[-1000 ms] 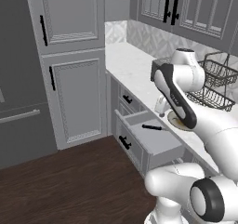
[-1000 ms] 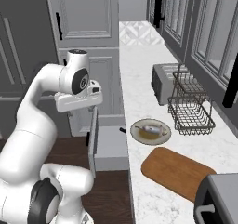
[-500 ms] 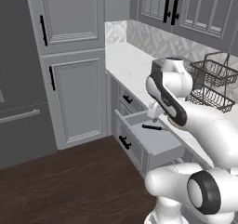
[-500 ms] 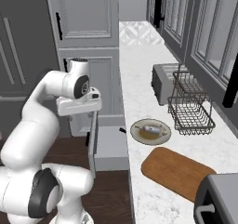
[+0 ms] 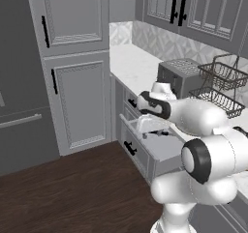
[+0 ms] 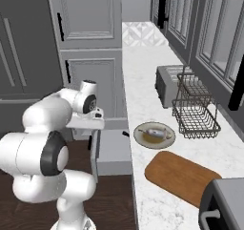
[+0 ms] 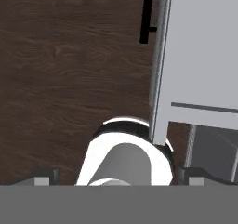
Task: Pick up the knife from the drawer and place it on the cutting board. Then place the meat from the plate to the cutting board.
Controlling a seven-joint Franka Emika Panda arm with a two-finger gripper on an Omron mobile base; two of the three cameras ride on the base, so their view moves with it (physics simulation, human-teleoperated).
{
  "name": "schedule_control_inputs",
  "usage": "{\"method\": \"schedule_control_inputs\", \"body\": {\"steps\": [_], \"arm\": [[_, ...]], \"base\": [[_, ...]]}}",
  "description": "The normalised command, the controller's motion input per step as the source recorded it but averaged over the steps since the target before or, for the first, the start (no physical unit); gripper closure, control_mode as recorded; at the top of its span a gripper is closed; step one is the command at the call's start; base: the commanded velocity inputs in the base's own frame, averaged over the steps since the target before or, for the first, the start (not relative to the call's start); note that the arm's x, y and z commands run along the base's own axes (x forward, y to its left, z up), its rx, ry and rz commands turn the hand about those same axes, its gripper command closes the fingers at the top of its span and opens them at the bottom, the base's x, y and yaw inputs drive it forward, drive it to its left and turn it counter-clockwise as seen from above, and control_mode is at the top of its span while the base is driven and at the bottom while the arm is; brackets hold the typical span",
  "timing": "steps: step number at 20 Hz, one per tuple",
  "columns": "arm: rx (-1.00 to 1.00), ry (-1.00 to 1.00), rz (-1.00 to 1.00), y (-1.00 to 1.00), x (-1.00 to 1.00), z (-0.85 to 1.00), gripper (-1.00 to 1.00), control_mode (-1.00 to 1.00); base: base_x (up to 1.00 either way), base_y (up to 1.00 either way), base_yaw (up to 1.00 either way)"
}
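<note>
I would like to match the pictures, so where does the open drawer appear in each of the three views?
Left base view: the drawer is right of centre, pulled out from the cabinets toward the floor.
Right base view: drawer at lower centre, just left of the counter edge.
Hand view: drawer along the right side, seen from above.
Shared landmark: the dark wooden floor in front of the drawer.
</note>
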Motion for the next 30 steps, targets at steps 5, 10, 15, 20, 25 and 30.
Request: {"method": "schedule_control_inputs", "body": {"steps": [5,10,15,20,25,30], "arm": [[-0.10,0.06,-0.11,-0.02,0.49,-0.57,-1.00,-1.00],[-0.11,0.07,0.00,-0.09,0.23,-0.40,-1.00,-1.00],[-0.06,0.04,0.00,-0.14,0.44,-0.58,-1.00,-1.00],[-0.02,0.00,0.00,0.01,0.33,-0.31,-1.00,-1.00],[-0.04,0.01,0.00,0.06,0.23,-0.58,-1.00,-1.00],[-0.03,0.00,0.00,0.19,0.06,-0.37,-1.00,-1.00]], "base": [[0.00,0.00,0.00],[0.00,0.00,0.00],[0.00,0.00,0.00],[0.00,0.00,0.00],[0.00,0.00,0.00],[0.00,0.00,0.00]]}}
